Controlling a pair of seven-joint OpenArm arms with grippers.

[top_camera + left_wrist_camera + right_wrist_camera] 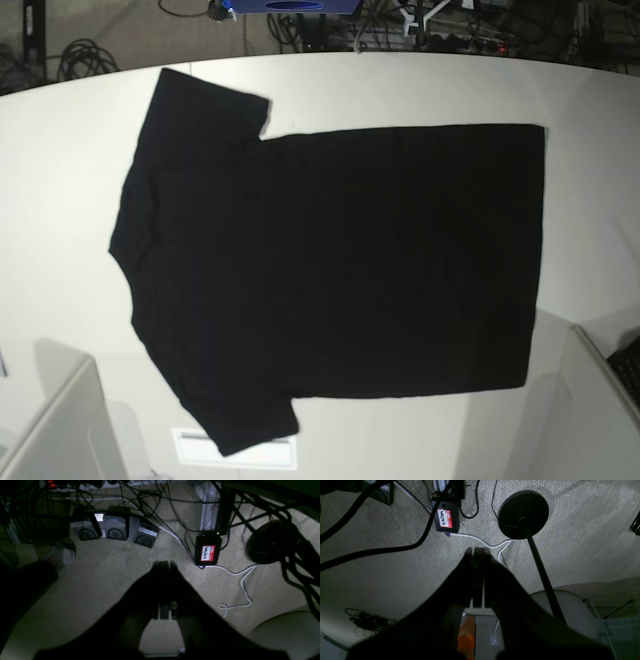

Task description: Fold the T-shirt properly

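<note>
Two tools shut, left tool (163,566), right tool (477,552), above carpet (582,542), T-shirt (340,260) flat

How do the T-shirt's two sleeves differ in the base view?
The far sleeve lies on bare table, near its far edge. The near sleeve overlaps a white rectangle, by the near edge. Both lie flat, plain black, unfolded.
</note>
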